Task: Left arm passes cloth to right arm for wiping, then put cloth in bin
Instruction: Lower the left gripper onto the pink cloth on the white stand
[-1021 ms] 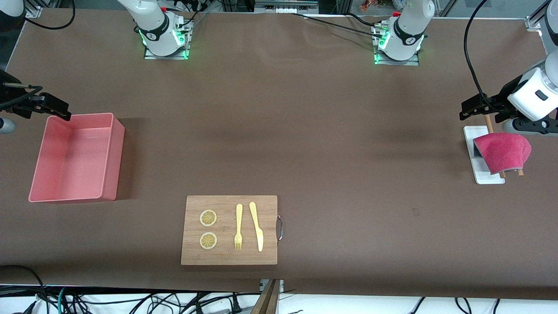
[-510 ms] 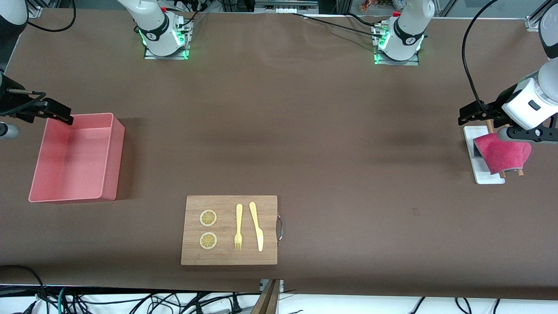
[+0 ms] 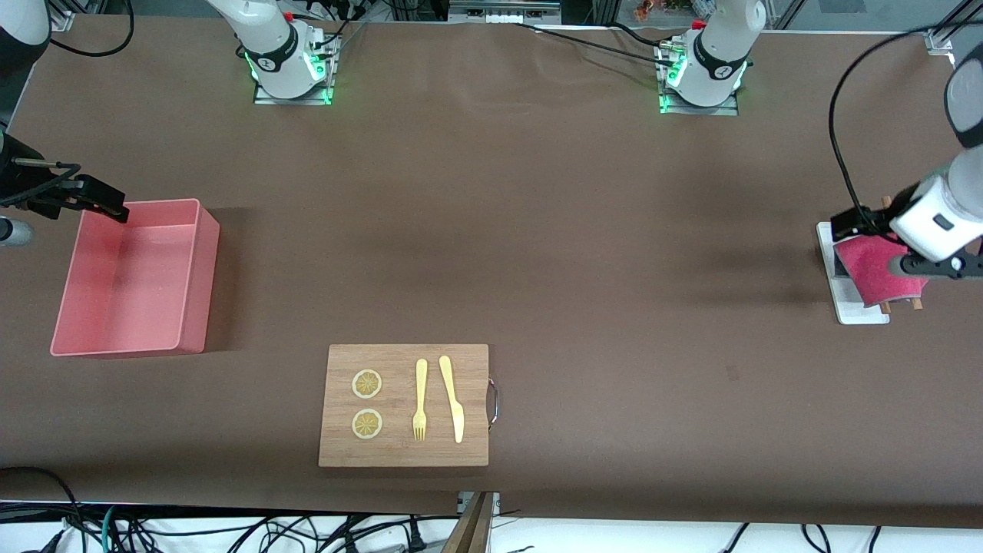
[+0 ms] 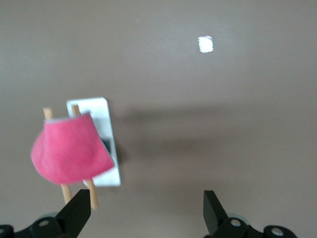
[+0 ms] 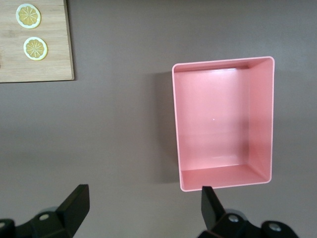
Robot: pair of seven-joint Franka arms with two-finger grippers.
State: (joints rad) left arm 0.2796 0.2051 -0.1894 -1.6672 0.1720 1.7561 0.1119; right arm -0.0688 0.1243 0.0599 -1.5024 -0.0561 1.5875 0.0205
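Observation:
The crimson-pink cloth (image 3: 877,275) (image 4: 69,149) hangs over two wooden rods on a small white stand (image 3: 839,299) (image 4: 108,148) at the left arm's end of the table. My left gripper (image 3: 849,223) (image 4: 145,214) hovers open over the stand's edge beside the cloth, with nothing between its fingers, and the wrist covers part of the cloth. The salmon-pink bin (image 3: 123,284) (image 5: 223,124) stands empty at the right arm's end. My right gripper (image 3: 104,203) (image 5: 143,208) waits open over the bin's corner, holding nothing.
A wooden board (image 3: 403,405) (image 5: 49,49) lies near the front camera's edge of the table, carrying two lemon slices (image 3: 367,384), a yellow fork (image 3: 420,399) and a yellow knife (image 3: 452,398). A metal handle (image 3: 493,402) sticks out of the board's side.
The left arm has swung down over the stand, so its wrist now covers part of the cloth. The right gripper has barely shifted by the bin. Both grippers stay open.

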